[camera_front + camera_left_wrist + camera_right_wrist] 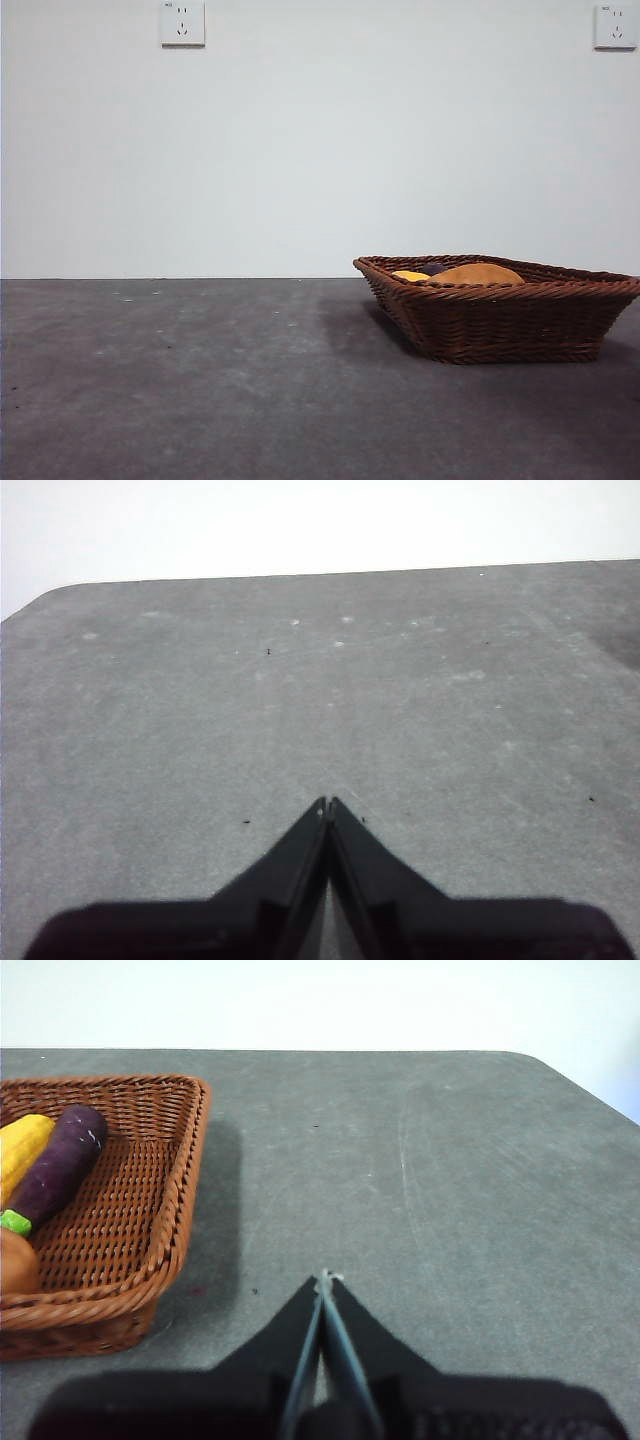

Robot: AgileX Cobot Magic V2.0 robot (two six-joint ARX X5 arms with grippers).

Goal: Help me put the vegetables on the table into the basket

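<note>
All three vegetables lie inside the basket [500, 310], which sits on the dark grey surface [200, 380], so the job looks finished to me. The eggplant [58, 1165] lies slantwise on the woven floor, its long axis running from the green stem end, which sits close to the potato [15, 1265], up to the rounded purple tip nearer the basket's far rim. The yellow piece [20, 1150] lies alongside the eggplant, touching it or nearly so, on the side away from the basket's near wall, and seems to run roughly the same way. Only an edge of the potato shows from the right wrist; from the front its tan hump [478, 274] rises just above the braided rim, with the yellow piece [410, 275] and a sliver of purple beside it. Nothing else rests on the surface that I can see. The right gripper [324, 1280] hangs over bare surface just beside the basket, jaws pressed together and holding nothing, which suits an arm with nothing left to carry. The left gripper [328, 802] waits well apart from the basket over open surface, its jaws likewise closed on nothing.
</note>
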